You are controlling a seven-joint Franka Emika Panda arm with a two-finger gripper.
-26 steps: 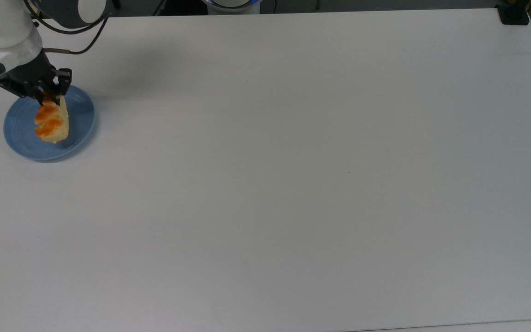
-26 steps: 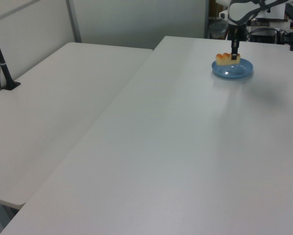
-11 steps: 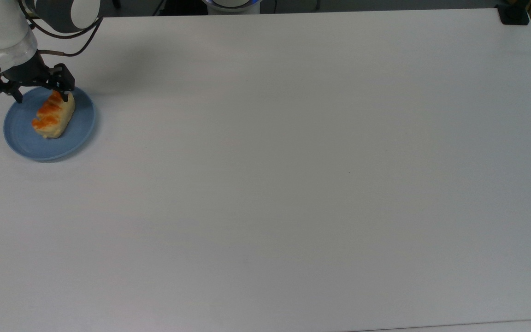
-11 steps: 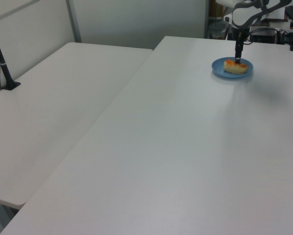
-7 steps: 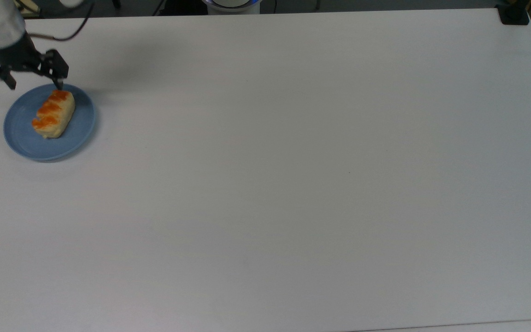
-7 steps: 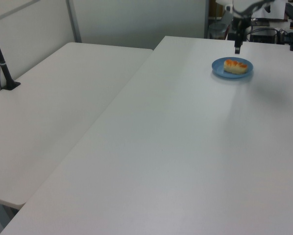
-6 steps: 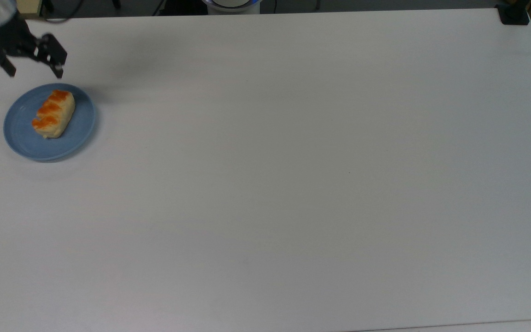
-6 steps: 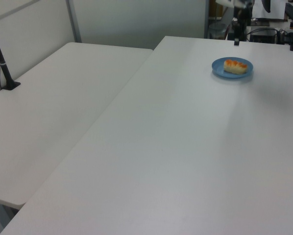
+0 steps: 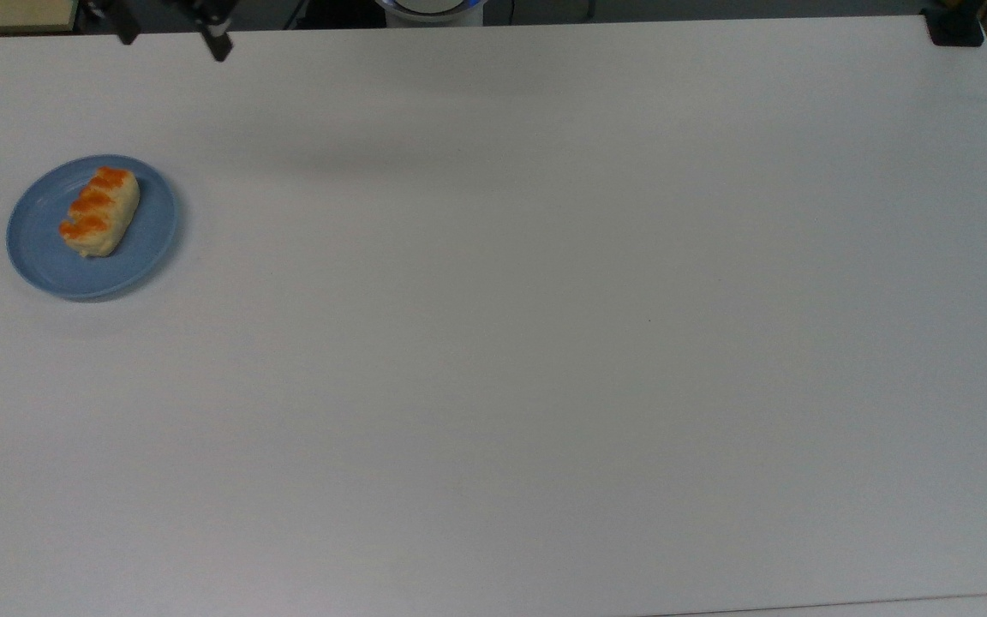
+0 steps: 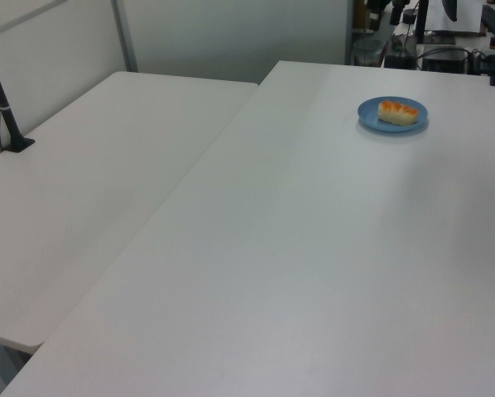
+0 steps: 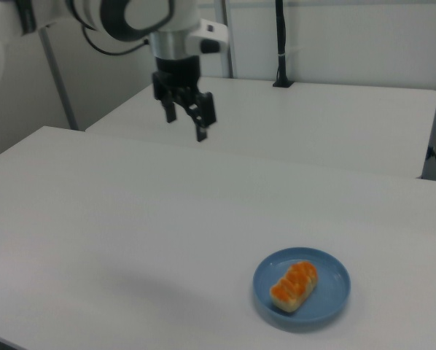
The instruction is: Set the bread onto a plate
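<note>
The bread (image 9: 99, 212), a cream loaf with orange glazed bumps, lies flat on the light blue plate (image 9: 48, 257) near the top view's left edge. It also lies on the plate (image 11: 333, 283) in the right view, bread (image 11: 294, 284) slightly left of centre, and in the left view the bread (image 10: 397, 112) rests on the plate (image 10: 372, 114) at the far end. My gripper (image 11: 186, 124) hangs open and empty, high above the table and well away from the plate. In the top view the gripper (image 9: 172, 36) is at the upper edge, to the right of the plate.
The white table (image 9: 545, 343) stretches wide to the top view's right. A black clamp (image 9: 954, 27) sits on its far right corner. In the left view a second white table (image 10: 90, 190) adjoins on the left, with a black post (image 10: 3, 107) on it.
The gripper opened and released the bread onto the plate, then rose and moved away toward the top view's upper edge and right. The bread has stayed still since it settled.
</note>
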